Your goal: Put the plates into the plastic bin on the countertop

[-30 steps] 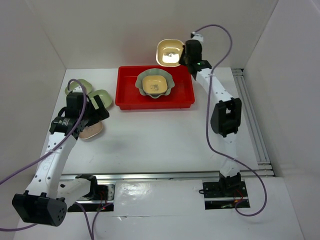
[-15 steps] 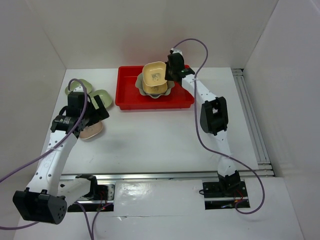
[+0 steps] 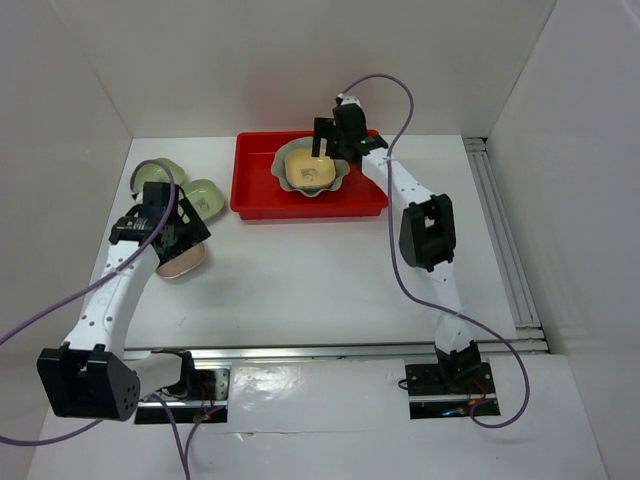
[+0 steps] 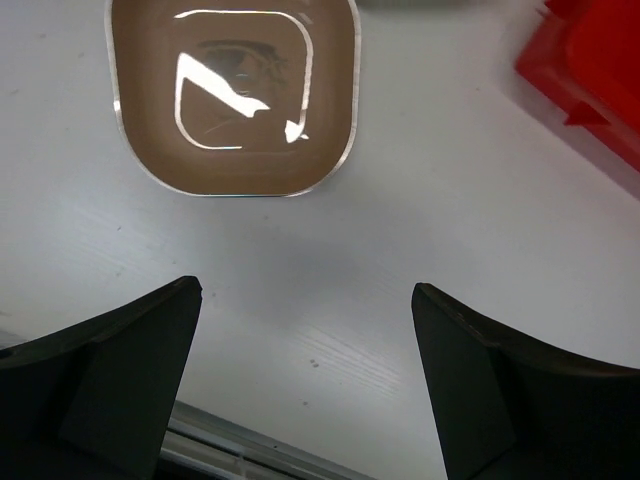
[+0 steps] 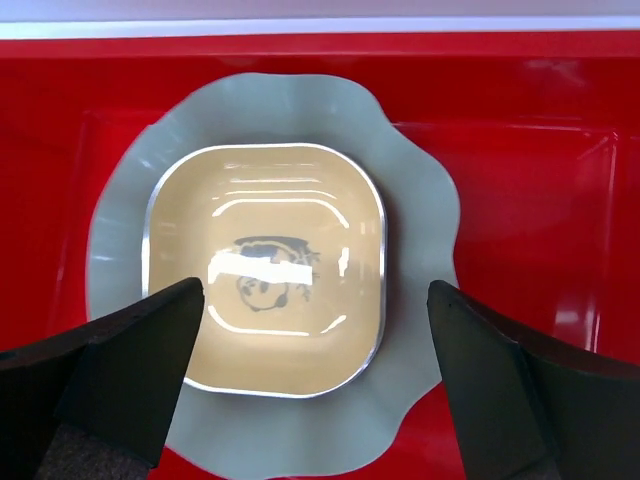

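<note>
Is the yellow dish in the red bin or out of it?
In. The yellow dish sits flat on the big green plate, which lies inside the red bin.

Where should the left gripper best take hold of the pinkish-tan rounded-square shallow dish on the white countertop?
Probably the rim's straight side nearest the open left gripper, from above, one finger inside. The pinkish-tan rounded-square dish lies flat, opening up, too shallow for a side grab.

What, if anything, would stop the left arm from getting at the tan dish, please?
Probably nothing, so yes. The left arm hangs near the tan dish with its jaws open, and in the wrist view only bare countertop lies between them.
</note>
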Robot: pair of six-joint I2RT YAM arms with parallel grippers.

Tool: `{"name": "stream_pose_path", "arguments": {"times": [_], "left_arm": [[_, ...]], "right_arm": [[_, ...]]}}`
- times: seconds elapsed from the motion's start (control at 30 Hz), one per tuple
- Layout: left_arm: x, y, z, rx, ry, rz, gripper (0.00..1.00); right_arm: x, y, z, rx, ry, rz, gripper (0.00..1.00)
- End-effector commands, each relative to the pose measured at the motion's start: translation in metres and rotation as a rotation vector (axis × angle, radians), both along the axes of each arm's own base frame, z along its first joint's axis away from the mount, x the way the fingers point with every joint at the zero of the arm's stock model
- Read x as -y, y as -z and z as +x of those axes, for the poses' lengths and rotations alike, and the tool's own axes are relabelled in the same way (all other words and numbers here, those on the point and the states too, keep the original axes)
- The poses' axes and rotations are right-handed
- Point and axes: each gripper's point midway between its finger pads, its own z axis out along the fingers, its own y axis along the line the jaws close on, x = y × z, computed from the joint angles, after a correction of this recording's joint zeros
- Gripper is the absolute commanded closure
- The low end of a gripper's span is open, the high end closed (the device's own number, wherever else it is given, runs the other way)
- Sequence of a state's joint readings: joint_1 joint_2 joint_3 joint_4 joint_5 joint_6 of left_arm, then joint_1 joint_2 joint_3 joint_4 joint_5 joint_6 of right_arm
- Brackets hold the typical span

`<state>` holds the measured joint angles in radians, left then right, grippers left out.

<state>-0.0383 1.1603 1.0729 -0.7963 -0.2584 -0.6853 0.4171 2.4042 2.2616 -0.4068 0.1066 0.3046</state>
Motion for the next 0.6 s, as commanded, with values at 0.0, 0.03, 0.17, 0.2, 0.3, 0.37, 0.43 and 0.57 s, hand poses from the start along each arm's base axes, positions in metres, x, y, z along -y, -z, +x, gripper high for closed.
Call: {"name": "stream_pose_path", "arguments": {"times": [0.0,0.03,0.17,0.2,0.3,0.37,0.43,0.57], "left_arm": [[-0.034,-0.012,-0.012,-0.005,-0.184,0.020,0.00],[-0.048,-0.013,-0.018,-0.020,-0.236,0.020,0.00],[-0.085,-0.009,-0.029,-0.054,-0.363,0.087,0.00],[-0.088,0.000,-0.028,-0.091,-0.374,0.086,0.00],[-0.097,0.021,-0.026,-0.153,-0.406,0.049,0.00],[-0.108,0.041,-0.028,-0.231,-0.441,0.040,0.00],[-0.111,0.045,-0.014,-0.212,-0.442,0.023,0.00],[-0.117,0.068,0.013,-0.236,-0.426,-0.007,0.05]], "right_arm": [[-0.010,-0.115,-0.011,0.211,-0.054,0.087,0.00],[-0.005,-0.148,-0.022,0.255,-0.054,0.105,0.00],[0.006,-0.183,-0.063,0.301,-0.108,0.112,0.00],[-0.001,-0.188,-0.073,0.313,-0.171,0.132,0.00],[-0.006,-0.193,-0.108,0.313,-0.272,0.174,0.00],[-0.005,-0.189,-0.126,0.300,-0.303,0.193,0.00],[-0.006,-0.191,-0.137,0.310,-0.336,0.209,0.00],[-0.002,-0.186,-0.157,0.321,-0.360,0.221,0.00]]}}
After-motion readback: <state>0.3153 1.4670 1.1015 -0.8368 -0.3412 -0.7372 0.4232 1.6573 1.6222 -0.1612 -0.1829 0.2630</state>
